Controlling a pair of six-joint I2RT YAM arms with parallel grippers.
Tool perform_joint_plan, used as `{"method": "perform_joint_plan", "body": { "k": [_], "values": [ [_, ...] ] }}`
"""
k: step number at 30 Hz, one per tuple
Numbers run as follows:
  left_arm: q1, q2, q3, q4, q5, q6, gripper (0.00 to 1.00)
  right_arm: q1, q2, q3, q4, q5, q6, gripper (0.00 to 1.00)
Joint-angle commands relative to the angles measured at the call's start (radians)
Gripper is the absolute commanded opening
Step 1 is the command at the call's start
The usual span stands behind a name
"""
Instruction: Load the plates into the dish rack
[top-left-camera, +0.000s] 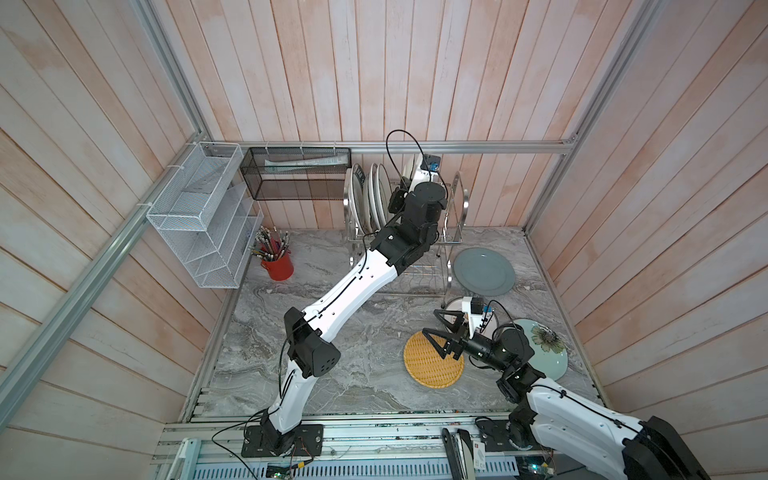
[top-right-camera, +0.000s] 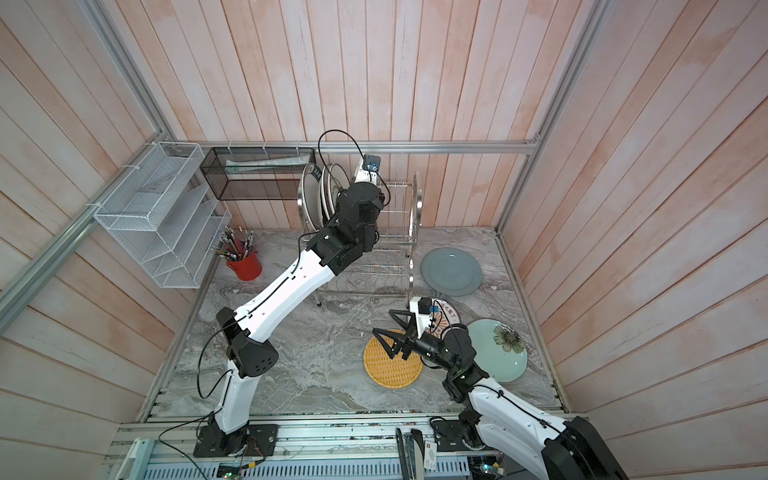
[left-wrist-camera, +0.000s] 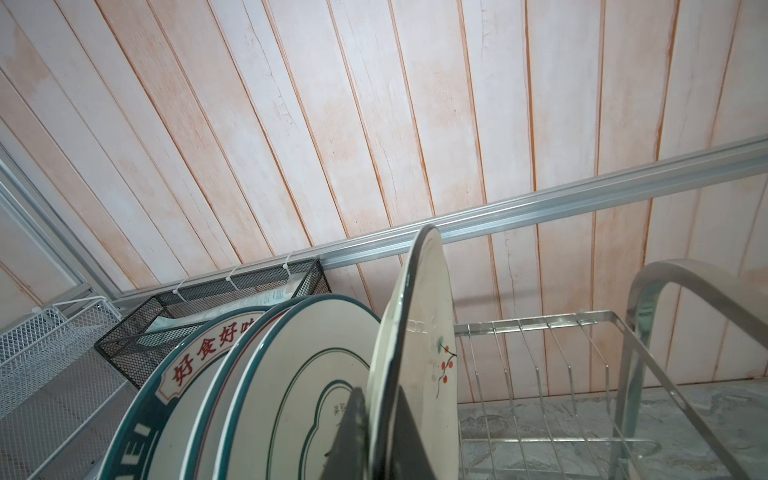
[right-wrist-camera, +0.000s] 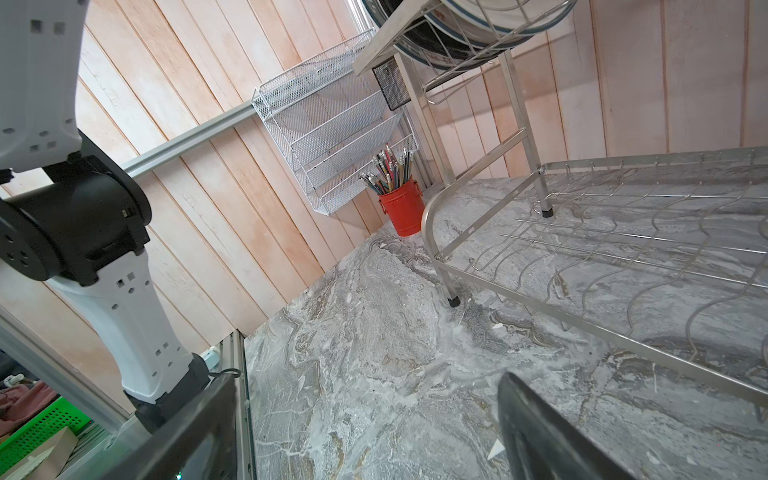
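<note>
- The marble tabletop (top-left-camera: 332, 332) carries the dish rack (top-left-camera: 457, 199) at its rear edge, against the plank wall (top-left-camera: 415, 62).
- The dish rack is a two-tier steel wire frame with arched ends. At the left end of its upper tier stand the lettered plate (left-wrist-camera: 187, 365) and the green-ringed plate (left-wrist-camera: 291, 374), both upright.
- The white mesh organiser (top-left-camera: 199, 224) and the black mesh basket (top-left-camera: 295, 174) hang on the walls left of the rack.
- Four plates lie flat on the tabletop to the right. These are the grey-blue plate (top-left-camera: 484, 272) just beside the rack, the pale teal plate (top-left-camera: 548, 361), the yellow woven plate (top-left-camera: 428, 370) and the sunburst plate (top-right-camera: 451, 312), which is partly hidden under the right wrist.
- The left gripper (left-wrist-camera: 378, 390) pinches the rim of the cream plate (left-wrist-camera: 419, 316). This plate is upright over the upper tier, just beside the green-ringed plate. Whether it sits between the prongs cannot be told.
- The right gripper (top-left-camera: 430, 322) hovers with its jaws spread wide and holds nothing. It is above the far edge of the yellow woven plate.
- The red cup (top-left-camera: 277, 266) of pencils stands below the organiser.
</note>
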Motion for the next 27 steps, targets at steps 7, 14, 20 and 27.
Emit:
{"method": "perform_joint_plan", "body": {
  "k": [7, 14, 20, 27],
  "values": [
    [-0.012, -0.044, -0.062, 0.270, -0.108, 0.023, 0.00, 0.010, 0.004, 0.024, -0.001, -0.005, -0.012, 0.98],
    [-0.012, -0.053, -0.128, 0.400, -0.156, 0.083, 0.00, 0.013, 0.014, 0.026, 0.000, -0.006, -0.012, 0.98],
    [-0.010, -0.083, -0.189, 0.464, -0.160, 0.083, 0.00, 0.016, 0.016, 0.028, 0.001, -0.008, -0.012, 0.98],
    [-0.017, -0.122, -0.170, 0.464, -0.128, 0.070, 0.00, 0.020, 0.025, 0.031, 0.000, -0.008, -0.013, 0.98]
  ]
}}
